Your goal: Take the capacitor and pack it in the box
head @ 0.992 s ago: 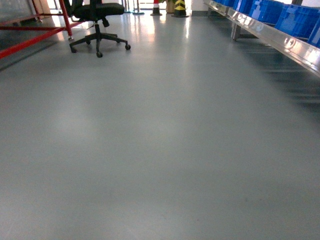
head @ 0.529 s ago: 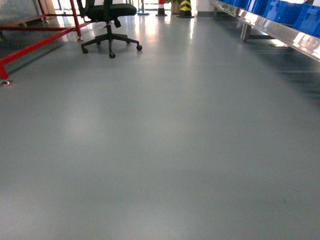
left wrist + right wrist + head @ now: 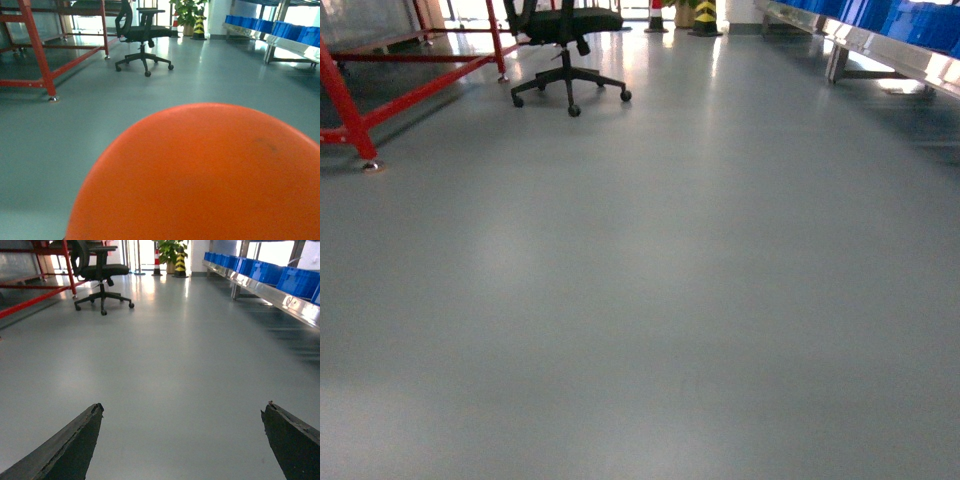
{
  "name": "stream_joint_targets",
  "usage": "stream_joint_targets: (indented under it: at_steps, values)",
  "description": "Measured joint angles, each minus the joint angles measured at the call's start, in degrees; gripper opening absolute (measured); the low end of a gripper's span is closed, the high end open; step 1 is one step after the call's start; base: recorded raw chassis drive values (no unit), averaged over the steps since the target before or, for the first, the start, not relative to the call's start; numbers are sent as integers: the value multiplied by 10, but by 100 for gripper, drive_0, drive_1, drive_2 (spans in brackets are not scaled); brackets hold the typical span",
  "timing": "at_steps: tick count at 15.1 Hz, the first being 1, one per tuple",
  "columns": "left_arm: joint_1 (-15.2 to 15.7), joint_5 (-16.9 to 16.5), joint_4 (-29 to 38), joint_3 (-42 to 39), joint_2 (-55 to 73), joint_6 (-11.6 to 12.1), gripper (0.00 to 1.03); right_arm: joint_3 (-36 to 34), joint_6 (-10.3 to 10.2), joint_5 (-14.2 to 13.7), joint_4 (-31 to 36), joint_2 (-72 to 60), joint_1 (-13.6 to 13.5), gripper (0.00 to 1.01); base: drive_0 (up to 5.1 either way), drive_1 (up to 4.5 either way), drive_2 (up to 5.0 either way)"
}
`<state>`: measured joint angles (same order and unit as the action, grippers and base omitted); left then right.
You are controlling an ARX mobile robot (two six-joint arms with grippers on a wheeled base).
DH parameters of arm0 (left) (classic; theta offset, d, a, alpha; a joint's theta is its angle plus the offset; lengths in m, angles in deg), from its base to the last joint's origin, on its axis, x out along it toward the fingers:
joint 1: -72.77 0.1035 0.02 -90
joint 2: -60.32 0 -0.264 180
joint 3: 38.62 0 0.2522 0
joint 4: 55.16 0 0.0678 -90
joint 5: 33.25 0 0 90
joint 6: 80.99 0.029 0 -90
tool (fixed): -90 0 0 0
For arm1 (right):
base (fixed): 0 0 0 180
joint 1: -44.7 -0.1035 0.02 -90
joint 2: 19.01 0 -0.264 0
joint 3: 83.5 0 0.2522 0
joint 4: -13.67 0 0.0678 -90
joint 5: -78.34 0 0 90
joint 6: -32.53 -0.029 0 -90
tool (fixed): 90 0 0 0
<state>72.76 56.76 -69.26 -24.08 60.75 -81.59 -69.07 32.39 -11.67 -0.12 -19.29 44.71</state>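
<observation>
Up ahead, head view: grey floor (image 3: 650, 300) fills nearly the whole frame, and we've got a black office chair (image 3: 567, 40) at upper left, a red steel frame (image 3: 350, 110) on the far left edge, and a metal rack with blue bins (image 3: 910, 30) running off the upper right corner.
Far end of the aisle: a yellow-and-black striped bollard (image 3: 705, 15) at the top edge, cropped.
Arms in the head view: neither one shows, just floor.
Left wrist view: a big smooth orange dome (image 3: 200, 175) swallows the lower half of the frame, something no other camera catches; above it, the same chair (image 3: 142, 37), red frame (image 3: 37, 55) and a potted plant (image 3: 187, 12) beside the bollard.
Left hand: gripping that orange dome but hidden behind or below it, so I cannot tell how far it is spread or closed.
Right wrist view: two dark fingertips (image 3: 65, 450) poke in from the lower corners, one left, one right, with bare floor between them.
Right hand (image 3: 182, 440): spread wide, holding nothing, touching nothing, hanging above the floor.
Right side of that view: the blue bins (image 3: 270, 270) line up along the rack, sharper than in the head view.
Capacitor and box: the capacitor is that orange dome in the left hand; the box doesn't appear in any of the three views.
</observation>
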Motion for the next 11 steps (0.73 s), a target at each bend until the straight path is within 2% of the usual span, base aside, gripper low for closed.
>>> stream_joint_targets:
  at_steps: [11]
  values:
    - [0,0,1,0,0,0,43,0,0,0,-2,0,0,98,-501,245,245]
